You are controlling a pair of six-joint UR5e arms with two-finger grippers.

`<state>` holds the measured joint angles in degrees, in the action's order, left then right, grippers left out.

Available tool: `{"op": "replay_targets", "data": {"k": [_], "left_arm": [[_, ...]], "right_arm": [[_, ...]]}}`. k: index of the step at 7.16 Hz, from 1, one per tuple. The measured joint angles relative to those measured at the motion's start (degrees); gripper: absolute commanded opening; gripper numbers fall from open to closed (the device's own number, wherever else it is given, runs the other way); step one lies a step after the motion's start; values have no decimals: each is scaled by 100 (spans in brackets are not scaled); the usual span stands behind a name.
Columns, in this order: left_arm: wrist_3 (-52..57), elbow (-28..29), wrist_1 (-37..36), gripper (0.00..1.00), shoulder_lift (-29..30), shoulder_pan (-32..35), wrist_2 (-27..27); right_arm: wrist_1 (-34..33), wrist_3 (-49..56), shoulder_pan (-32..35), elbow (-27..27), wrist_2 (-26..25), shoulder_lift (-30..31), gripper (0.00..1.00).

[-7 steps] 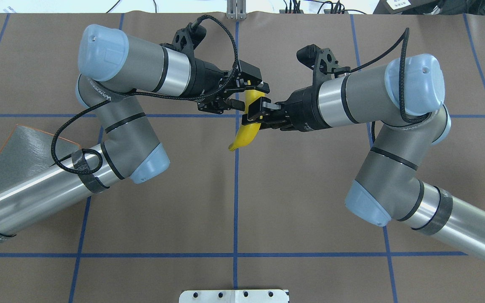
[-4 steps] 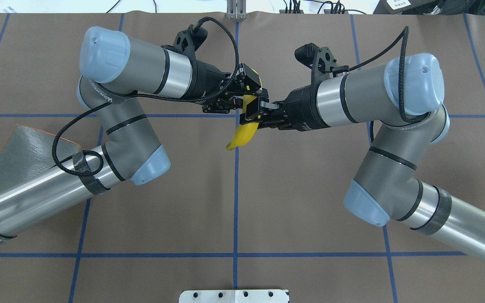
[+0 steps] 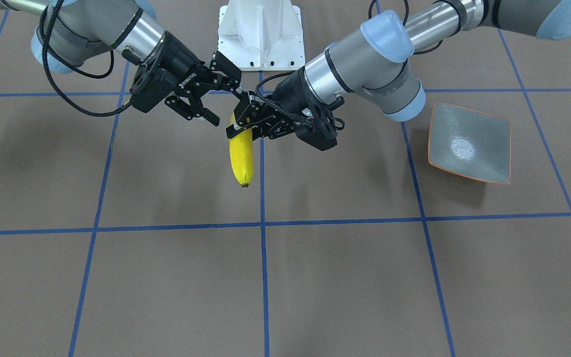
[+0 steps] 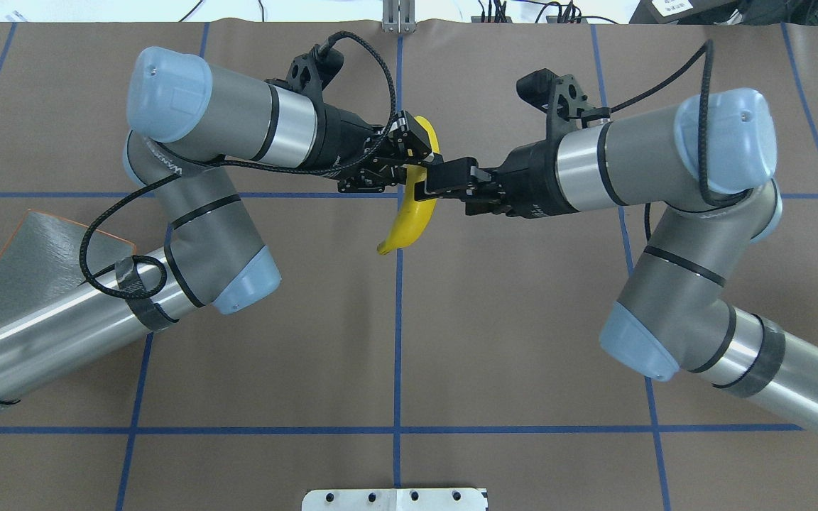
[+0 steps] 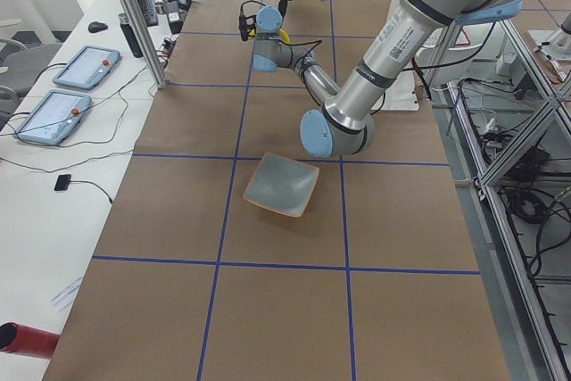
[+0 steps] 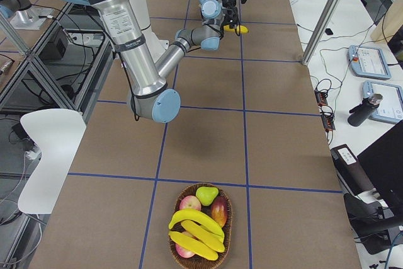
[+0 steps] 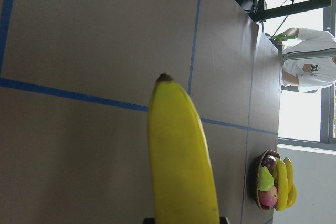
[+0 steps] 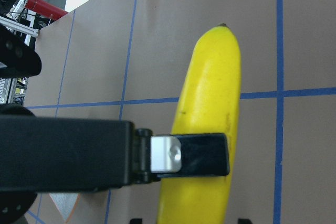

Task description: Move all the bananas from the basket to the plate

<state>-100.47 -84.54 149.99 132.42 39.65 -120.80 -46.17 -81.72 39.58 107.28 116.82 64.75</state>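
Tabletop [image 4: 522, 319] in brown paper, blue grid lines [image 4: 397, 341], left gripper [image 3: 240, 123] pinching banana [image 3: 242, 158], right gripper [image 3: 223, 99] spread (tablets [image 5: 86, 67] alongside)

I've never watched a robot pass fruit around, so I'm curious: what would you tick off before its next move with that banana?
1. The left gripper is shut on the banana: ok.
2. The right gripper is open, its fingers clear of the banana: ok.
3. Grip firm enough for a swing: cannot tell.
4. The plate is bare, with room for the banana: ok.
5. The plate lies on the left arm's side: ok.
6. The basket is emptied: not ok, three bananas lie in it.
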Motion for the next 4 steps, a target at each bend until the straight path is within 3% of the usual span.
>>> {"op": "replay_targets", "data": {"k": [2,4], "left_arm": [[38,-403,-54,0,-826,357,-409],[408,-504,-150,0,-1775,1300,-1383]], "right_arm": [[109,22,516,268,431,683,100],[162,121,911,164,542,1146,100]]}}
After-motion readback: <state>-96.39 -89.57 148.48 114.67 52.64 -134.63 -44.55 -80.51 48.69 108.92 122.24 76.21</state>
